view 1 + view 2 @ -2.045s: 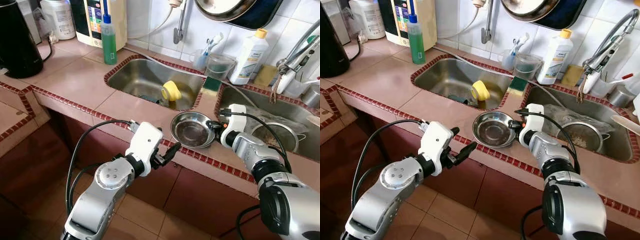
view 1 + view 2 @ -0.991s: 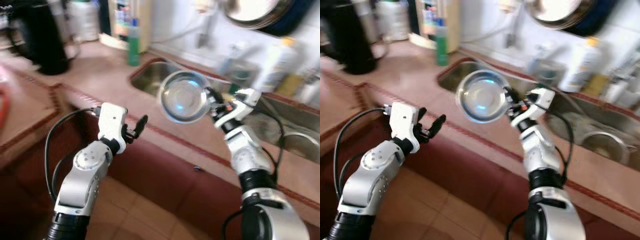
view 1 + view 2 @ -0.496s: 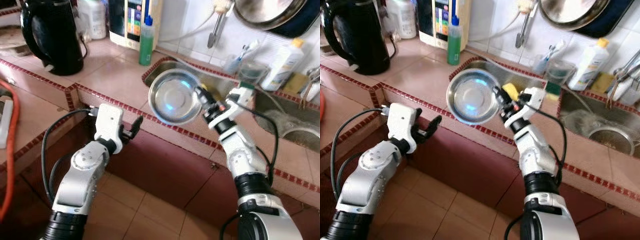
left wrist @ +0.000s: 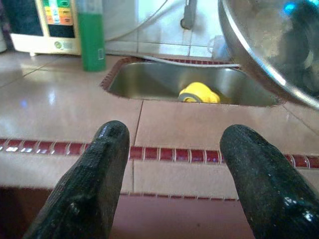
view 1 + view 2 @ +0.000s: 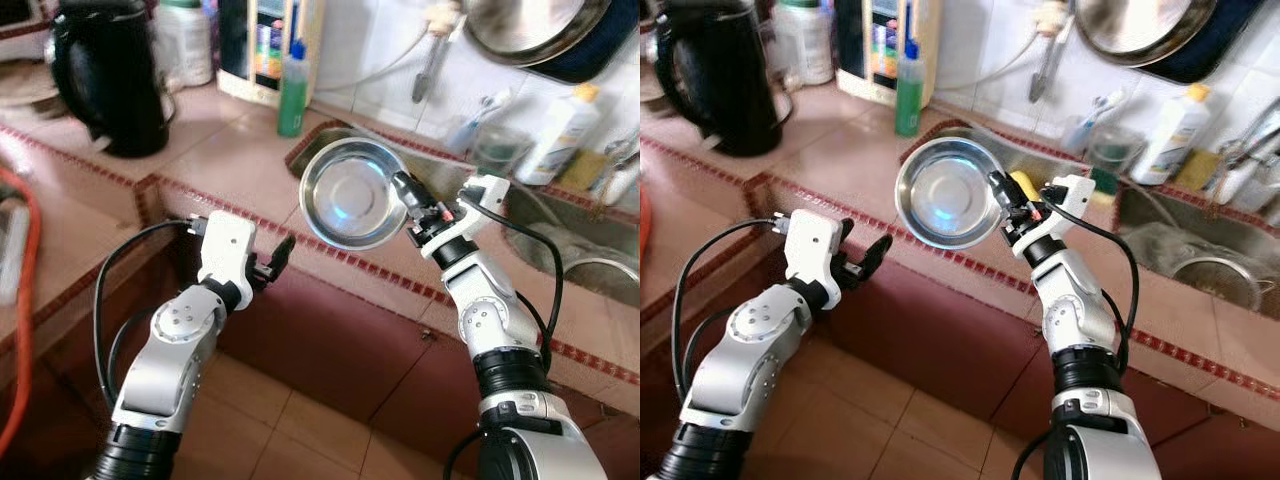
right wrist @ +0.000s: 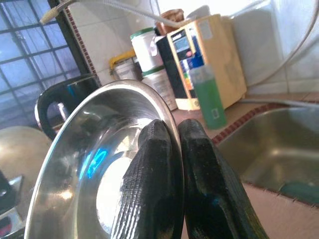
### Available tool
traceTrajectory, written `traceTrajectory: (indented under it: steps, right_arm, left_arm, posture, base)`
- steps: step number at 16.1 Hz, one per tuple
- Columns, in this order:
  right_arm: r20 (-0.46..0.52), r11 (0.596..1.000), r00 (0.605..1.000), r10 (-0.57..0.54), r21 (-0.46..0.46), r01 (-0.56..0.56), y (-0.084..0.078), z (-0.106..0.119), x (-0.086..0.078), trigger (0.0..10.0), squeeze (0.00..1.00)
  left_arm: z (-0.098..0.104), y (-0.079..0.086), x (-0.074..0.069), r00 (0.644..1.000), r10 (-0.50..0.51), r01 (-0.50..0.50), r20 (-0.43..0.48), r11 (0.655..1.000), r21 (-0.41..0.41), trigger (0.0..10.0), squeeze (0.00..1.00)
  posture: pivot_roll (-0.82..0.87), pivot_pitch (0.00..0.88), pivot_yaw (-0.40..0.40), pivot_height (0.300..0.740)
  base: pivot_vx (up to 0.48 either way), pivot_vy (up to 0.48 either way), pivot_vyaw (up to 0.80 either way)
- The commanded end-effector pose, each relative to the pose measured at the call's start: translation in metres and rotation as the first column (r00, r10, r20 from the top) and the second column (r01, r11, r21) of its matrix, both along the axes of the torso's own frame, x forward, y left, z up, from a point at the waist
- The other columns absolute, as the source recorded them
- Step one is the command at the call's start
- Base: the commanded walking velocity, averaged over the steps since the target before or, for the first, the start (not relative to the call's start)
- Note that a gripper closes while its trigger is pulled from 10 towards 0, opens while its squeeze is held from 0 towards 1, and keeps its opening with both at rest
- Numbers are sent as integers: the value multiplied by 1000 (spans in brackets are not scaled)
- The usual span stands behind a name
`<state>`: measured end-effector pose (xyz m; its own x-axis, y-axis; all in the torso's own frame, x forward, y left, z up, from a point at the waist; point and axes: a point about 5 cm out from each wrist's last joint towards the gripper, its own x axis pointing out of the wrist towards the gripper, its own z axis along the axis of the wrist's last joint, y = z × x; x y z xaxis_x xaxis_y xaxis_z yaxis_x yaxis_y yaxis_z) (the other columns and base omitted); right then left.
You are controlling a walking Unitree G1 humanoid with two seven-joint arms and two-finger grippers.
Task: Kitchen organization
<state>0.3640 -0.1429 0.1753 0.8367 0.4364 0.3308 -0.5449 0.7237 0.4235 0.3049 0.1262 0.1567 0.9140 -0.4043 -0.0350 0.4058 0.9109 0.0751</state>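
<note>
Since two seconds ago the bowl [image 5: 348,194] has left the worktop's front edge, where it sat flat by the sink, and now hangs in the air, tipped on edge with its hollow facing the camera. The whole view has also swung left, so the kettle [image 5: 108,88] at the far left now shows; that is camera motion, not the things moving.

Right gripper [image 5: 409,203]: fingers closed tight on the bowl's rim, one pad inside and one outside, clear in the right wrist view [image 6: 169,149]. Bowl held above the worktop [image 5: 245,165], over its front edge, left of the sink [image 4: 164,82].

Left gripper [image 5: 862,258]: fingers spread wide, empty, hovering just off the worktop's front edge, below the level of the bowl.

Step in hand, as I judge it: carrying the steel bowl away from the sink area toward a storage or resting spot, probably further left along the worktop. Destination not evident. Next move calls for keeping the thin rim pinch steady, since a tilted bowl held at one point can swing or slip, then levelling it before setting down on a bare part of the tile. Left gripper is placed to support the far rim if needed.

Other things: yellow item [image 4: 198,93] lying in the sink; green bottle [image 5: 293,92] at the back edge beside a cream appliance [image 5: 880,45] with a coloured panel.

Writing: panel and bottle labels show blocks of colour and small print, too blurred to read. No brand legible.
</note>
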Motion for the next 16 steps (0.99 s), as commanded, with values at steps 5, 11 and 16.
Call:
traceTrajectory:
  steps: [5,11,16]
  right_arm:
    - [19,1000,1000,-20,-7,20,-8,5,-1,10000,0]
    - [22,1000,999,-23,-7,23,-9,7,-1,10000,0]
    - [20,1000,999,-31,-5,31,-10,7,0,10000,0]
  left_arm:
    - [-1,-6,0,1000,-24,24,-6,1000,-1,10000,0]
    - [-1,-6,0,1000,-22,22,-10,1000,-1,10000,0]
    - [-2,-5,0,1000,-22,22,-11,1000,6,10000,0]
  posture:
    - [65,0,-129,740]
    - [65,0,-130,740]
    - [66,0,-128,740]
  base:
    - [405,0,0]
    - [406,0,0]
    - [403,0,0]
